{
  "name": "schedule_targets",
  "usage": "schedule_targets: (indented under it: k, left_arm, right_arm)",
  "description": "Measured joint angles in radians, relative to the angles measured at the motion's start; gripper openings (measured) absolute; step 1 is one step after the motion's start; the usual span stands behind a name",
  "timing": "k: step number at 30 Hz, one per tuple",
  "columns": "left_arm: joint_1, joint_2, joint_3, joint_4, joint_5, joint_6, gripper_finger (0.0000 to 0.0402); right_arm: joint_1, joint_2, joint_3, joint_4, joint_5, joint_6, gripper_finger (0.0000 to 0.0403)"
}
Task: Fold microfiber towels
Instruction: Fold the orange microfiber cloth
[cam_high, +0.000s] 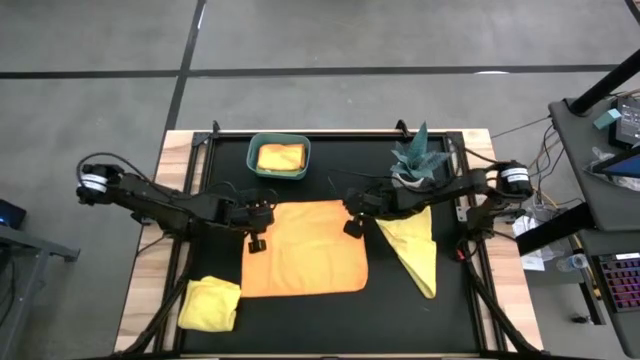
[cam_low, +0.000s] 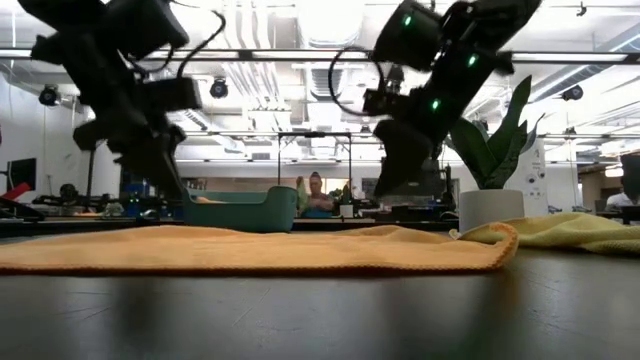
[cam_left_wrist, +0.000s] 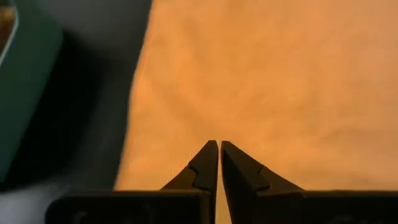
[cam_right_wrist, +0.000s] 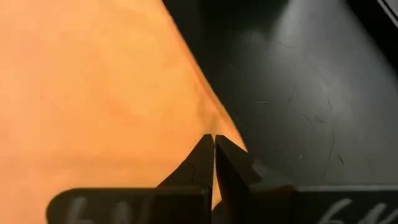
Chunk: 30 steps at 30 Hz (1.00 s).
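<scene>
An orange towel (cam_high: 305, 249) lies spread flat on the middle of the black table (cam_high: 460, 320), and it looks thin, limp and light, so it should drape and crease easily but could drag or bunch if pulled by a single point. The soundest places to take hold appear to be its 2 far corners, or the edge between them, pinched together so the cloth lifts evenly. The left gripper (cam_high: 257, 237) hangs above the towel's left far corner with its fingers pressed together on nothing, as the left wrist view shows; the right gripper (cam_high: 352, 222) hangs above the right far corner, its fingers likewise pressed together and empty. Counting the cloths in sight: 1 orange towel open in the middle, 1 yellow towel (cam_high: 415, 247) lying loosely in a long triangle to the right, its wide end near the orange one, 1 yellow towel (cam_high: 210, 303) crumpled near the front left corner, and 1 yellowish-orange folded cloth (cam_high: 280, 157) inside the teal bin (cam_high: 254, 146) at the back. That makes 4 visible, with 1 bin and 1 potted plant (cam_high: 417, 160) beside the right arm.
</scene>
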Motion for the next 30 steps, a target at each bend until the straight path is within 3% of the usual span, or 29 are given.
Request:
schedule_targets:
  k: [4, 9, 14, 19, 26, 30]
  left_arm:
    - [-0.062, -0.029, 0.047, 0.001, 0.07, -0.002, 0.0005]
    - [-0.214, -0.016, 0.158, -0.02, 0.077, -0.053, 0.0005]
    - [-0.378, 0.044, 0.31, -0.195, 0.079, -0.219, 0.0005]
    - [-0.522, 0.131, 0.444, -0.361, 0.08, -0.446, 0.0005]
    - [-0.685, 0.238, 0.479, -0.386, 0.091, -0.648, 0.0007]
    - [-0.729, 0.312, 0.476, -0.385, 0.093, -0.674, 0.0032]
  right_arm:
    - [0.054, -0.052, 0.0, -0.021, -0.036, -0.008, 0.0009]
    - [0.168, -0.084, -0.001, -0.025, -0.056, -0.01, 0.0009]
    - [0.301, -0.088, -0.001, -0.028, -0.055, 0.019, 0.0009]
    - [0.403, -0.086, 0.014, -0.037, -0.051, 0.173, 0.0009]
    - [0.525, -0.084, 0.028, -0.04, -0.055, 0.24, 0.0009]
    - [0.575, -0.064, 0.034, -0.029, -0.05, 0.248, 0.0009]
